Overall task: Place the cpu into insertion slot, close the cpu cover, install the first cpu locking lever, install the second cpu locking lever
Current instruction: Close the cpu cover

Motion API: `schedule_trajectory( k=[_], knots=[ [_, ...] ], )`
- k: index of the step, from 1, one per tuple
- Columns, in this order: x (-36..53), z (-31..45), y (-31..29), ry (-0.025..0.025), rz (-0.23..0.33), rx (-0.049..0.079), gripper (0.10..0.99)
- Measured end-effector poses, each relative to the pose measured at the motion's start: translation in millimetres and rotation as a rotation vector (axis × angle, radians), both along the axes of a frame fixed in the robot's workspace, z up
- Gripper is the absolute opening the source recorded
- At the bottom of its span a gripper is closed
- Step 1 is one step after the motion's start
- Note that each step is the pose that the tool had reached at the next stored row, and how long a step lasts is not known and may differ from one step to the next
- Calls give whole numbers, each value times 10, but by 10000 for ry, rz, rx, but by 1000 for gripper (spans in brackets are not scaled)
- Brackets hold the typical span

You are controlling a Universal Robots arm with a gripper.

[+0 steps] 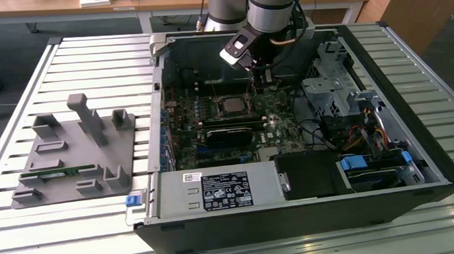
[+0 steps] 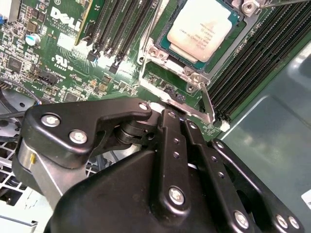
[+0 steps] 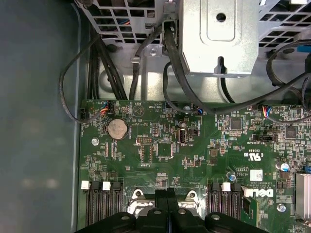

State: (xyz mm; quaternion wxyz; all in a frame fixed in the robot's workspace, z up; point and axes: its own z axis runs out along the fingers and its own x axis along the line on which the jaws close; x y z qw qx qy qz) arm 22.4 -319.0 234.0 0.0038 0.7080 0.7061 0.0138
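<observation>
Pale silver-grey metal tops the small square cpu (image 2: 204,26), which lies seated in the square, silver-rimmed insertion slot (image 1: 217,107) on the green motherboard (image 3: 160,150). Beside the chip, the thin silver cpu cover (image 2: 167,54), a frame plate with a cut-out middle, appears to stand open rather than lying flat on the slot. The black, link-armed gripper (image 2: 163,114) hangs just beside the slot, off one of its corners. Its two fingers are drawn together, with barely a seam between them in the first wrist view; whether they pinch anything I cannot tell. Between the fingertips and the slot stands the open cpu cover, its long axis roughly parallel to the slot's nearest edge. As I judge it, the work stands at closing the cpu cover, with the open cover slot-ward of the fingers and almost touching them.
</observation>
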Motion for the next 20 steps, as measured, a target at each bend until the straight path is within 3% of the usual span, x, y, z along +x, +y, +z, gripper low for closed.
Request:
schedule_trajectory(
  k=[13, 20],
  knots=[
    [-180, -18, 0, 0, 0, 1, 106],
    [-382, -105, 0, 0, 0, 0, 106]
  ],
)
